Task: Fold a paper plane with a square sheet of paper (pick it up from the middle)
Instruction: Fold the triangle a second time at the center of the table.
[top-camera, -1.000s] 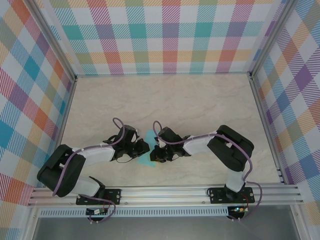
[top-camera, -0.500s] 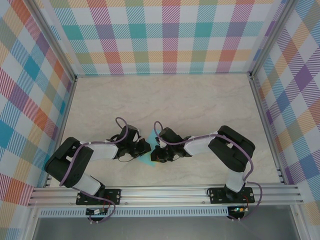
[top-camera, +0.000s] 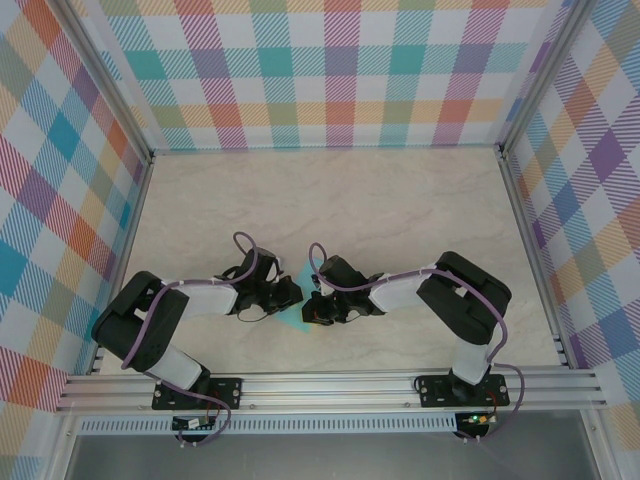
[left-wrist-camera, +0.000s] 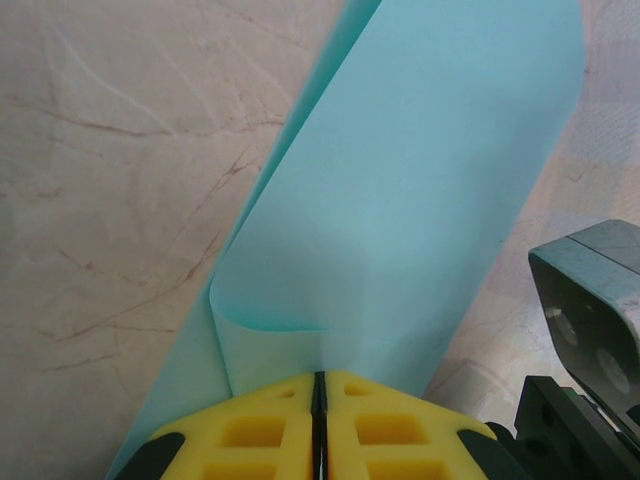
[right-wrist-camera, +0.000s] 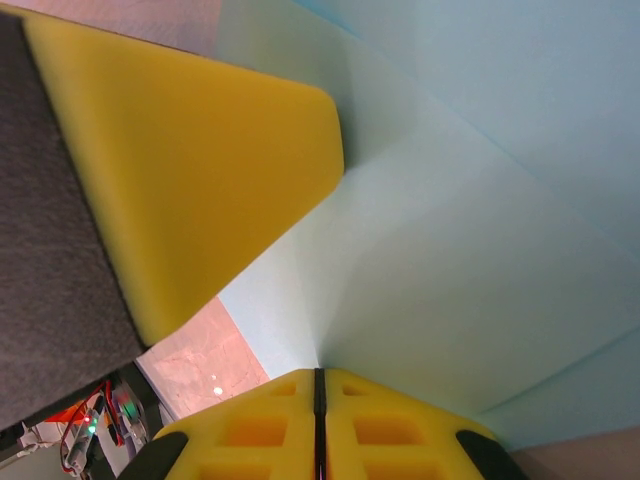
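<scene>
My left gripper (left-wrist-camera: 320, 385) clamps the square sheet of paper (left-wrist-camera: 420, 200), which stretches toward one o'clock. My right gripper (right-wrist-camera: 318, 380) pinches it too.

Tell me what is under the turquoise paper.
The marbled table lies beneath the turquoise paper, whose curled edge the shut left claw pinches. The surface its layers cover is hidden.

My left gripper (left-wrist-camera: 320, 398) was pinched tight on the near edge of the square sheet of paper (left-wrist-camera: 420, 200), which curled over itself above the marbled table (left-wrist-camera: 110, 150), a dark grey housing (left-wrist-camera: 590, 300) close beside its right edge.
</scene>
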